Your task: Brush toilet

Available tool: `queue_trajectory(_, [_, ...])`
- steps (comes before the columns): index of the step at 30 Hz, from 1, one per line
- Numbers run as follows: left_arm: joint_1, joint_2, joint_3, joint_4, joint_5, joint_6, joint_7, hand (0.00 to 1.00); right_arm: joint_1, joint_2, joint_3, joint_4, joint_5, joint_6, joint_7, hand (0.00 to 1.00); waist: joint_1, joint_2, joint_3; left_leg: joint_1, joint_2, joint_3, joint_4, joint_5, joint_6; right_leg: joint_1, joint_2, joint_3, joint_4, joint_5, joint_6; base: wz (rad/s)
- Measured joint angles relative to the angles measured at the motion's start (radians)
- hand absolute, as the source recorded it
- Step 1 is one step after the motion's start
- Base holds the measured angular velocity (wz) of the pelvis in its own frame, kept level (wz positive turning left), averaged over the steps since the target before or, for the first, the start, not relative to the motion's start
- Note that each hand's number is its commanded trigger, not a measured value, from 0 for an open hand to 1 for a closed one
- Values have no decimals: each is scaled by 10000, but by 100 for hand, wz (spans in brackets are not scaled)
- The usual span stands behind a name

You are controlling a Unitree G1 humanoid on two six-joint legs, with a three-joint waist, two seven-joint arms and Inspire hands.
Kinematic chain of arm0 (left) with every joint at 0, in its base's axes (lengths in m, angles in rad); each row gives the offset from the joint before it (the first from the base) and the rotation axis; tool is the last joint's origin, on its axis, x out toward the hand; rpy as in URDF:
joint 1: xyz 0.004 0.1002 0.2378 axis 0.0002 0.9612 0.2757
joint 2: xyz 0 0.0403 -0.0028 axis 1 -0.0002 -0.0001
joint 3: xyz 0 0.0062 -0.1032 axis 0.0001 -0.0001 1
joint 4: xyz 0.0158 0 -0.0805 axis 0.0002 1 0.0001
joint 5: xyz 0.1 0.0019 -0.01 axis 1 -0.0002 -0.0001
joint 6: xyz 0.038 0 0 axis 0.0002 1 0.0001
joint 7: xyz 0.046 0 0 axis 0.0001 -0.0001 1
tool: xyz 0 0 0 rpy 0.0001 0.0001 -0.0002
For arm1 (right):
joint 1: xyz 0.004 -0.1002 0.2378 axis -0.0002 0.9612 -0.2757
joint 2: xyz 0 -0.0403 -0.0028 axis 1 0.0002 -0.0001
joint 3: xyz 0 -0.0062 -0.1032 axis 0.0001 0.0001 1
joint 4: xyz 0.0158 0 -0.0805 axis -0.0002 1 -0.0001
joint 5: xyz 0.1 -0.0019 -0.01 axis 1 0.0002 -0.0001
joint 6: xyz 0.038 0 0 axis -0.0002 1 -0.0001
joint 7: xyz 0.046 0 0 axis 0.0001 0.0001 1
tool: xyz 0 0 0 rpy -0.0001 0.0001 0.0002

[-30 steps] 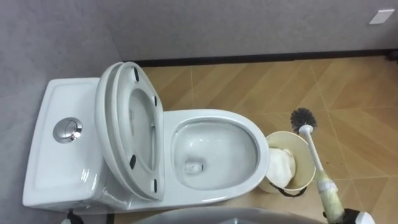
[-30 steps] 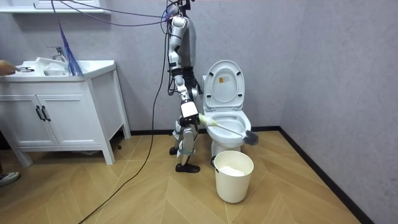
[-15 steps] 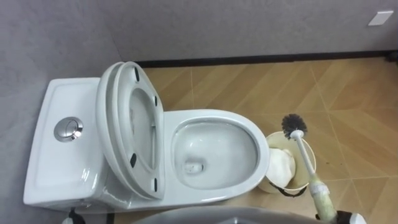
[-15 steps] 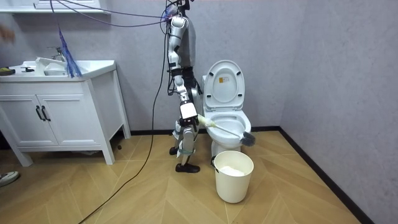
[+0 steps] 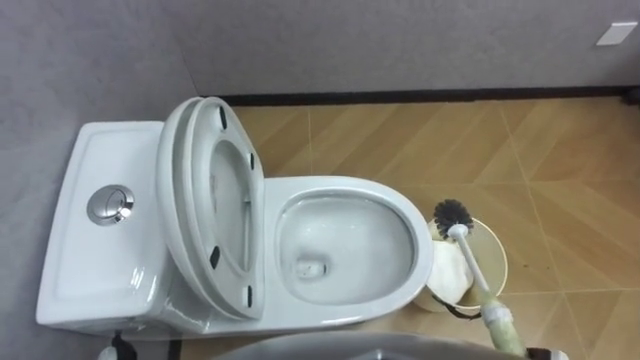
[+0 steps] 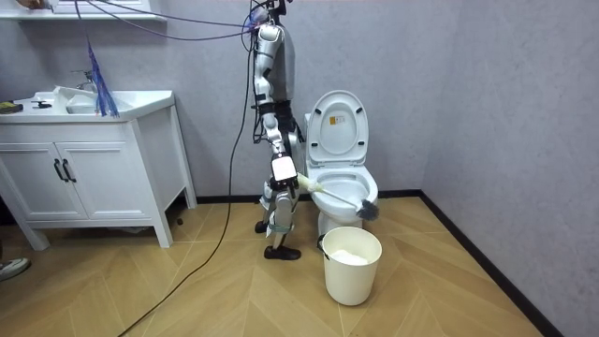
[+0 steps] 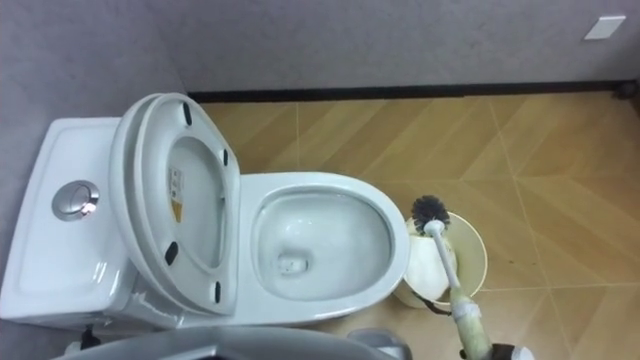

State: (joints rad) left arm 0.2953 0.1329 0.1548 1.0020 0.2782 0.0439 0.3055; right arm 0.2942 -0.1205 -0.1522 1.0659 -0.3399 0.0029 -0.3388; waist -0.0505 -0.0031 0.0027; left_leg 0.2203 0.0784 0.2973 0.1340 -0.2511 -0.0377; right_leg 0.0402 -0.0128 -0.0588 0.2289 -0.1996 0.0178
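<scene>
The white toilet has its seat and lid [image 5: 210, 205] raised against the tank [image 5: 100, 250], and the bowl's rim [image 5: 350, 186] is bare, with a little water at the bottom. A toilet brush with a black bristle head [image 5: 452, 213] and a white handle [image 5: 476, 268] hangs in the air just past the bowl's front rim, over the near edge of a bin. Seen from the room, my right hand [image 6: 284, 175] is shut on the handle's end, and the brush head [image 6: 368, 208] points down and away from me. I stand at the toilet's side, facing it.
A cream bin [image 5: 497, 262] holding white paper [image 5: 452, 272] stands on the wood floor at the bowl's front. The grey wall with a black skirting [image 5: 400, 96] runs behind. A white vanity cabinet [image 6: 84, 168] stands at the room view's left, a few steps off.
The brush head has swung to my left, from beyond the bin's far side to above its near rim, close to the bowl's front. The handle has drawn lower in the picture.
</scene>
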Motion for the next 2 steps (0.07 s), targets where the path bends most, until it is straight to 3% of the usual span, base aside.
queue_trajectory(2, [28, -2, 5, 0, 1, 8, -43, 0, -3, 0, 0, 223, 28, 10, 106, 0, -15, -9, -3, 42, 10, -7, 2, 0, 0, 109, 13, -13, -105, 27, 8, 5])
